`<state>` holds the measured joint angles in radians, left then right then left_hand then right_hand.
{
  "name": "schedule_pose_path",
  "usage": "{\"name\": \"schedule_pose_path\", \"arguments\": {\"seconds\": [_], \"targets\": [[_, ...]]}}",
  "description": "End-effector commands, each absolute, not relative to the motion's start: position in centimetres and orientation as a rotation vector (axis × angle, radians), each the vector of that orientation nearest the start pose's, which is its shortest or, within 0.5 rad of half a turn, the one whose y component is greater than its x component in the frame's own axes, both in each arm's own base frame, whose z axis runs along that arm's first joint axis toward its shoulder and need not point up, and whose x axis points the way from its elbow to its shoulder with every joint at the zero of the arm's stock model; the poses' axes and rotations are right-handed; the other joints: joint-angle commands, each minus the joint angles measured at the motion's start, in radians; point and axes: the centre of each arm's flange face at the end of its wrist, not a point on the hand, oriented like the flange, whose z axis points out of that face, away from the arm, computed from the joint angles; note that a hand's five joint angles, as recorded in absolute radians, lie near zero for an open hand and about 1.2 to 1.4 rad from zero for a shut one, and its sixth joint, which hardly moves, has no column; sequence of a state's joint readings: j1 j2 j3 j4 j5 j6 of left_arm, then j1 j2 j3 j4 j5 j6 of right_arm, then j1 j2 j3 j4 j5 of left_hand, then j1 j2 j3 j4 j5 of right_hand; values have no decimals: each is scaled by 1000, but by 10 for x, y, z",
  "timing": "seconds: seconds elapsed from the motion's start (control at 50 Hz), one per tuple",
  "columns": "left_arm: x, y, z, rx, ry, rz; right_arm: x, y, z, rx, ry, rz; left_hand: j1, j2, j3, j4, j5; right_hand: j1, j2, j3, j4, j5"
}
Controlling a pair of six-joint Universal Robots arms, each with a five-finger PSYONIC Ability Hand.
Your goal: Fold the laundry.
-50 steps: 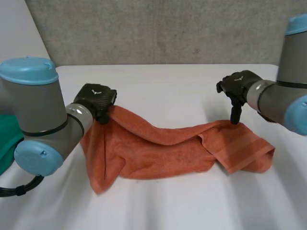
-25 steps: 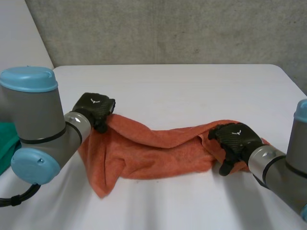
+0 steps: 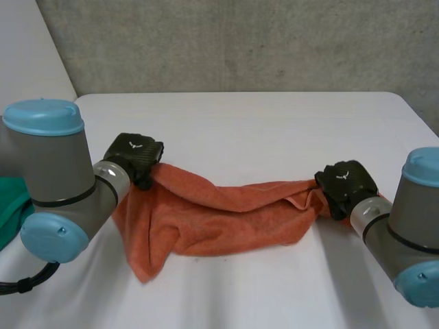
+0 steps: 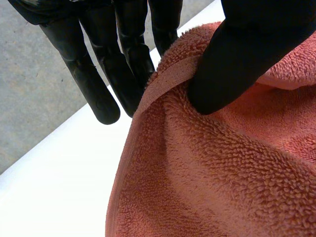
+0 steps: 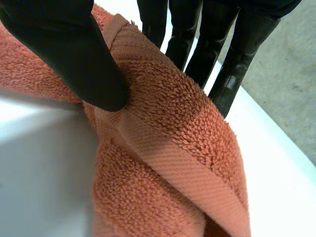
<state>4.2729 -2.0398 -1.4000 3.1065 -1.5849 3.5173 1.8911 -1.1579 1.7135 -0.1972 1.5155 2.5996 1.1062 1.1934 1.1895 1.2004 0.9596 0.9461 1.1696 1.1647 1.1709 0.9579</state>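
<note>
On the white table (image 3: 274,123): an orange towel (image 3: 226,212) is strung out sideways between the two hands, bunched and creased along its length, its middle resting on the tabletop.
Towel: the end by the left arm is the fuller one, and a loose flap of it spreads toward the near edge and comes to a point. The other end narrows into a gathered bundle.
Left arm (image 3: 55,185): it reaches in from the near left corner, with the wrist right over the towel's left end.
Right arm (image 3: 405,233): low at the near right, it angles in toward the towel's right end.
Left hand (image 3: 136,154): clamped on the towel. In the left wrist view the thumb (image 4: 237,59) presses the woven hem band against the fingers (image 4: 98,84) at the towel's edge.
Right hand (image 3: 346,185): also gripping. In the right wrist view the thumb (image 5: 74,54) digs into the terry just by the hem, and the fingers (image 5: 232,59) back it from the far side.
Green cloth (image 3: 10,205): a sliver of it shows beyond the left arm.
</note>
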Motion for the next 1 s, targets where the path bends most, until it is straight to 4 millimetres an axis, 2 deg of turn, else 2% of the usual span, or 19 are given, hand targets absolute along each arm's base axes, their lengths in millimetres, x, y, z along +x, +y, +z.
{"name": "schedule_pose_path", "arguments": {"seconds": [0.02, 0.16, 0.2, 0.24, 0.26, 0.36, 0.44, 0.48, 0.54, 0.58, 0.64, 0.72, 0.74, 0.8, 0.82, 0.86, 0.9, 0.96, 1.0], "targets": [[-275, -286, 193, 1005, 2379, -1819, 238, -287, 177, -1202, 2373, -1842, 290, 203, 207, 196, 262, 450, 227, 232, 225, 264], [-262, -294, 209, 1027, 2292, -1796, 225, -299, 254, -1277, 2398, -1778, 290, 203, 207, 196, 262, 450, 227, 232, 225, 264], [-260, -295, 227, 1024, 2241, -1829, 221, -305, 280, -1257, 2376, -1800, 290, 203, 207, 196, 262, 450, 227, 232, 225, 264], [-259, -294, 241, 1012, 2215, -1864, 219, -308, 297, -1245, 2350, -1831, 290, 203, 207, 196, 262, 450, 227, 232, 225, 264], [-259, -292, 254, 996, 2190, -1904, 218, -311, 312, -1239, 2317, -1873, 290, 203, 207, 196, 262, 450, 227, 232, 225, 264], [-254, -282, 294, 950, 2101, -2023, 214, -314, 349, -1221, 2244, -1983, 290, 203, 207, 196, 262, 450, 227, 232, 225, 264], [-249, -273, 314, 930, 2063, -2067, 204, -314, 360, -1207, 2272, -1966, 290, 203, 207, 196, 262, 450, 227, 232, 225, 264], [-249, -272, 313, 937, 2075, -2054, 201, -313, 360, -1210, 2288, -1932, 290, 203, 207, 196, 262, 450, 227, 232, 225, 264], [-253, -273, 301, 972, 2110, -2007, 202, -316, 347, -1231, 2296, -1819, 290, 203, 207, 196, 262, 450, 227, 232, 225, 264], [-255, -282, 283, 993, 2153, -1947, 204, -327, 326, -1241, 2320, -1731, 290, 203, 207, 196, 262, 450, 227, 232, 225, 264], [-258, -294, 269, 999, 2177, -1910, 206, -337, 310, -1245, 2337, -1683, 290, 203, 207, 196, 262, 450, 227, 232, 225, 264], [-269, -322, 265, 988, 2125, -1961, 213, -363, 303, -1232, 2276, -1802, 290, 203, 207, 196, 262, 450, 227, 232, 225, 264], [-275, -337, 270, 965, 2057, -2024, 215, -379, 302, -1222, 2230, -1900, 290, 203, 207, 196, 262, 450, 227, 232, 225, 264], [-283, -361, 288, 906, 1896, -2153, 218, -401, 310, -1175, 2126, -2105, 290, 203, 207, 196, 262, 450, 227, 232, 225, 264], [-289, -373, 306, 855, 1753, -2252, 220, -413, 322, -1116, 2027, -2262, 290, 203, 207, 196, 262, 450, 227, 232, 225, 264], [-293, -383, 327, 789, 1592, -2343, 225, -423, 336, -1042, 1894, -2418, 290, 203, 207, 196, 262, 450, 227, 232, 225, 264], [-298, -388, 356, 693, 1376, -2456, 234, -431, 359, -903, 1681, -2613, 290, 203, 207, 196, 262, 450, 227, 232, 225, 264], [-304, -387, 380, 586, 1176, -2563, 236, -435, 379, -735, 1477, -2763, 290, 203, 207, 196, 262, 450, 227, 232, 225, 264], [-309, -383, 385, 563, 1127, -2604, 236, -434, 380, -694, 1454, -2773, 290, 203, 207, 196, 262, 450, 227, 232, 225, 264]]}}
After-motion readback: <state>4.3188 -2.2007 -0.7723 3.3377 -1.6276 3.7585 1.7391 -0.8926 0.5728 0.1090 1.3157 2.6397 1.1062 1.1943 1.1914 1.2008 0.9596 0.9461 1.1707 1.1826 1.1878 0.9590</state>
